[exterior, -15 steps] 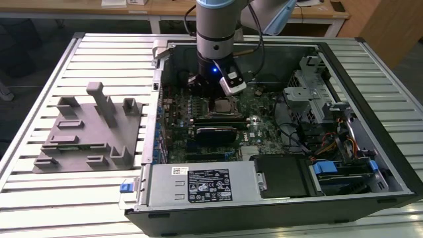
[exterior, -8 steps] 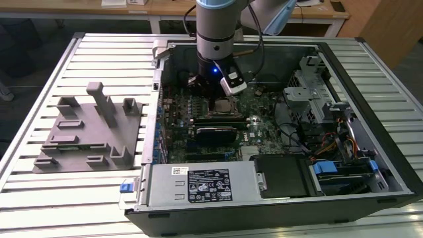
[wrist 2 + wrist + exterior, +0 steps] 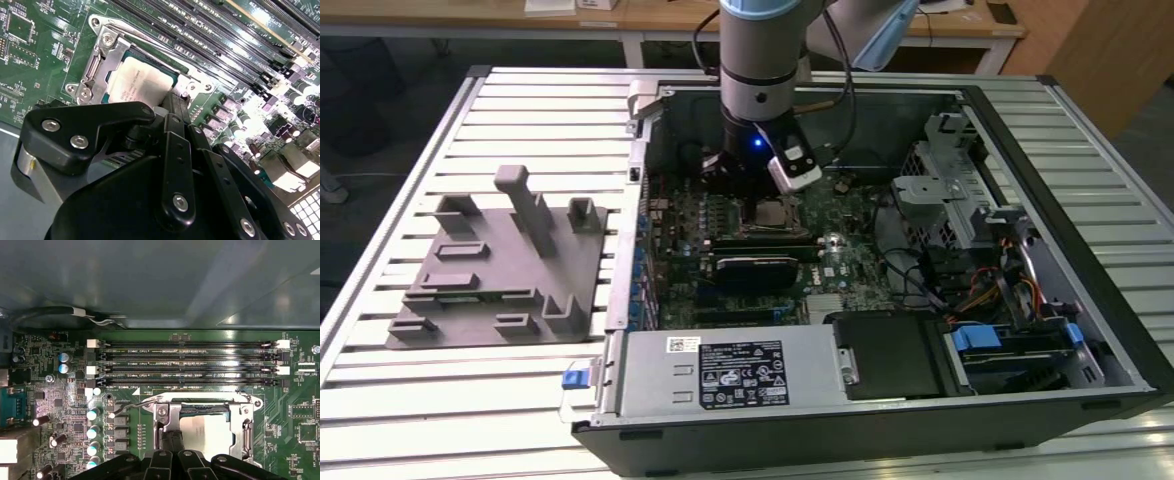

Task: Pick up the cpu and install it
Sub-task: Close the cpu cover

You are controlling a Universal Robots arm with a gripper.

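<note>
Mid-counter (image 3: 400, 400), inside the computer case (image 3: 854, 430), the cpu (image 3: 137, 82) is lying in the socket (image 3: 102, 55), with the gripper (image 3: 175, 97) resting its fingers (image 3: 172, 130) nearly closed at the chip's edge, holding nothing. Seating seems underway, calling for gentle, square placement.

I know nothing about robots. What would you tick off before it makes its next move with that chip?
1. The cpu lies inside the socket frame: ok.
2. The cpu sits flat and square in the frame: cannot tell; the gripper hides one edge of it.
3. The gripper is right at the cpu, not off over the memory slots: ok.
4. The socket lever is latched: cannot tell.
5. The computer case is open, with the arm reaching in from above: ok.
</note>
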